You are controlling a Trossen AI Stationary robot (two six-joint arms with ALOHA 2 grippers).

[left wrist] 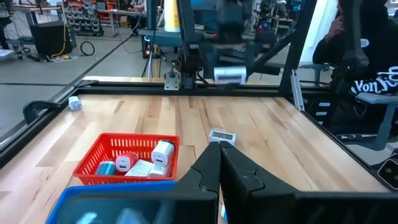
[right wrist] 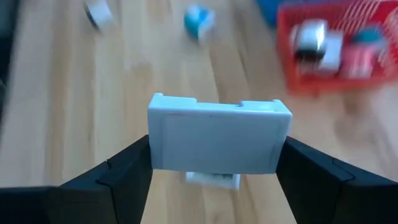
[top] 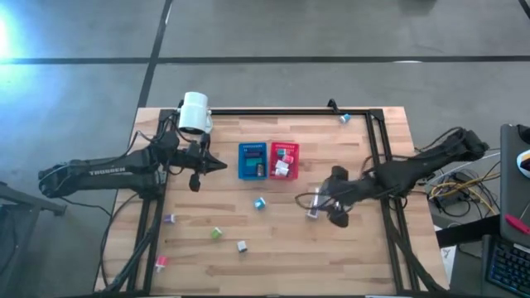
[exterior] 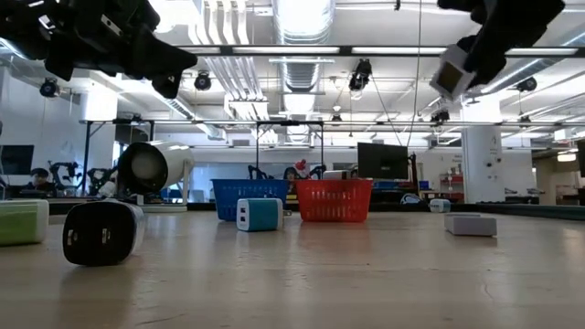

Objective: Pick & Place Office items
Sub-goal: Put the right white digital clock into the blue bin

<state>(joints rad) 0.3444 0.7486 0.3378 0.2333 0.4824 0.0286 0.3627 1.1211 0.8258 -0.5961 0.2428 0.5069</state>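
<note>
**Right hand lifts a white block clear of the surface**

I have the right hand (right wrist: 214,168) above the wooden surface (top: 356,248), in front of the red bin (top: 283,161) and a little to its right in the high view. Its fingers (right wrist: 112,180) pinch a white block (right wrist: 219,143) between them, one on each short end. In the low view the block hangs high in the air, well off the surface. A second white block (exterior: 472,224) lies on the wood almost directly below the hand; my right wrist camera catches a sliver of it under the held one.

My left hand (left wrist: 219,168) waits with its fingers pressed together, hovering just left of the blue bin (top: 252,161), near the white lamp (top: 195,112).

The two bins stand side by side, touching, in the middle of the surface. The red one holds several small pieces, white, red and teal; the blue one holds at least one piece I cannot make out.

Loose items still on the wood: a teal block (top: 260,203) in front of the bins, a green piece (top: 216,233), a grey piece (top: 242,246), a purple piece (top: 170,218) and a pink piece (top: 161,261) toward the front left, and a blue piece (top: 344,119) alone near the far right rail
</note>
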